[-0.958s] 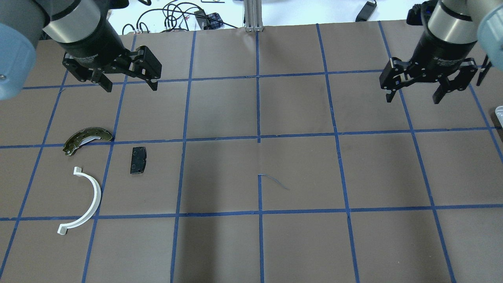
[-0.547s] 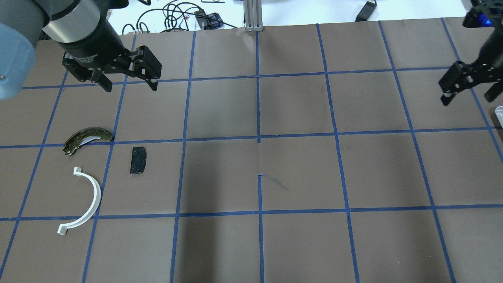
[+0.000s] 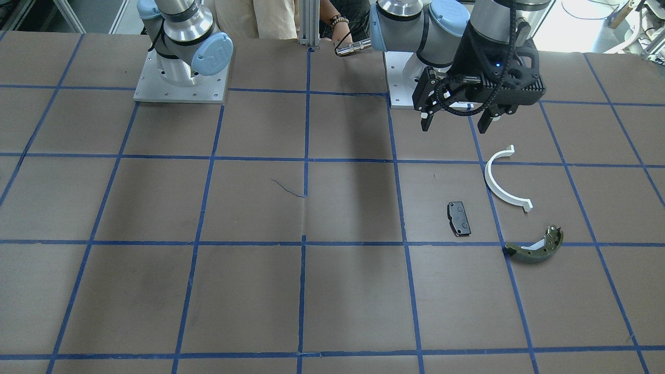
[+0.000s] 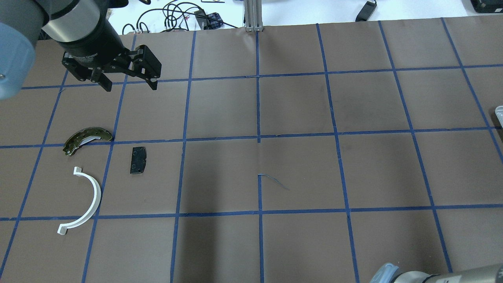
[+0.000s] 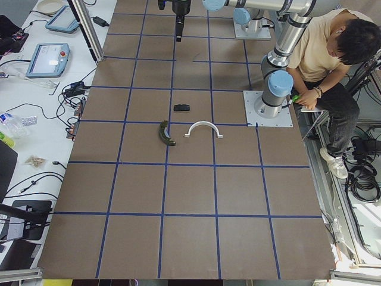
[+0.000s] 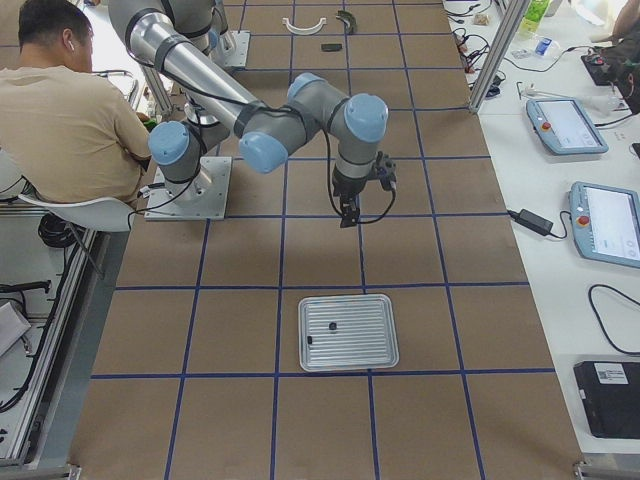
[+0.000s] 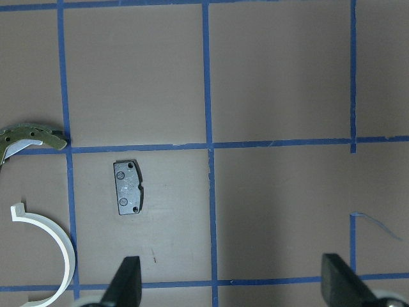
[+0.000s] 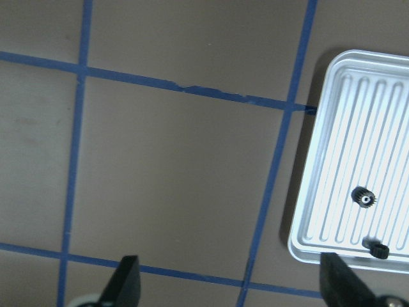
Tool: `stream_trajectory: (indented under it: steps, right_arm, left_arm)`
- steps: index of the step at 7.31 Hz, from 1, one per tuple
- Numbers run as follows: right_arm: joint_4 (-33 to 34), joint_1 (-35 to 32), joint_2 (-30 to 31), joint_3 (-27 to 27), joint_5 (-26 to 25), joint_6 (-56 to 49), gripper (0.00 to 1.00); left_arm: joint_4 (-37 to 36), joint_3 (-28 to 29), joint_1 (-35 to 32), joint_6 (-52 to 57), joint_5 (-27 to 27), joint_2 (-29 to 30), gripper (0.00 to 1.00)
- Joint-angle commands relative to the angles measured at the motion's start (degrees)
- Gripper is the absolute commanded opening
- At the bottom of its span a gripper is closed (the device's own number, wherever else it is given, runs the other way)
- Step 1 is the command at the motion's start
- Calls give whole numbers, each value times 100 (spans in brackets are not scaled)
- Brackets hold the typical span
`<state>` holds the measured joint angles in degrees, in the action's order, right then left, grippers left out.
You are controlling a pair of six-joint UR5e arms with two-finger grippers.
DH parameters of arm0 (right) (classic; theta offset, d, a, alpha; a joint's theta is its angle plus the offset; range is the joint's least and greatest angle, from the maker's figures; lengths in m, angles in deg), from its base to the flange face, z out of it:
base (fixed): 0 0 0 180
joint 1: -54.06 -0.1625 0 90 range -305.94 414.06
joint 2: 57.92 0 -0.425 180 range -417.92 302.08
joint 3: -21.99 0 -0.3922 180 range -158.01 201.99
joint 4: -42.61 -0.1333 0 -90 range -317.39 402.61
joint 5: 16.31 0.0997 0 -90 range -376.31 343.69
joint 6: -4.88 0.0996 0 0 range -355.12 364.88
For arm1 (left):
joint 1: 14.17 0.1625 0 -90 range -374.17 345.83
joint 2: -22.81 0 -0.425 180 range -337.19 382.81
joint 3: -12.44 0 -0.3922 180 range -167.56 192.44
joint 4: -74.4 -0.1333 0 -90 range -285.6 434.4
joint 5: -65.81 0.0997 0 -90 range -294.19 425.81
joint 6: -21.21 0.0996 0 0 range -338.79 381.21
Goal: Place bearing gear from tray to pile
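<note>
Both spread wide, my left tool [image 4: 130, 85] and right tool [image 8: 233, 284], small black toothed gear [image 8: 365, 199] in ribbed silver tray [image 8: 348, 115].

A: Where's the pile [image 3: 459, 218]?
B: Left end of the surface [image 4: 298, 173]: brake shoe [image 4: 87, 138] beyond the half-ring [image 4: 84, 200], pad [image 4: 138, 160] to their right, none touching.
A: The tray [image 6: 348, 358]?
B: Far right end; bearing gear [image 8: 365, 199] and another small part [image 8: 377, 249] inside.

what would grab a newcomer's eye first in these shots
A blue-taped brown table dominates, with a white half-ring, black pad and olive brake shoe clustered on the robot's left near the open left tool. At the table's right end, a ribbed silver tray holds a small gear, the open right tool hovering nearby.
</note>
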<state>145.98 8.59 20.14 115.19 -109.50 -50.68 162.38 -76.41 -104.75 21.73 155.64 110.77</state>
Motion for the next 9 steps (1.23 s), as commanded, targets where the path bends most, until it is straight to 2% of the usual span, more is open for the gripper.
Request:
stream_trajectory:
  steps: [1, 3, 5, 9]
  right_arm:
    - [866, 502, -570, -4, -15, -744, 100]
    - [1341, 828, -1115, -12, -24, -948, 100]
    - [1852, 838, -1467, -21, -24, -914, 100]
    - [2197, 847, -1890, -39, -85, -887, 85]
  left_arm:
    - [0, -10, -3, 0, 0, -7, 100]
    - [0, -18, -3, 0, 0, -7, 100]
    - [0, -18, -3, 0, 0, 2, 100]
    - [0, -18, -3, 0, 0, 2, 100]
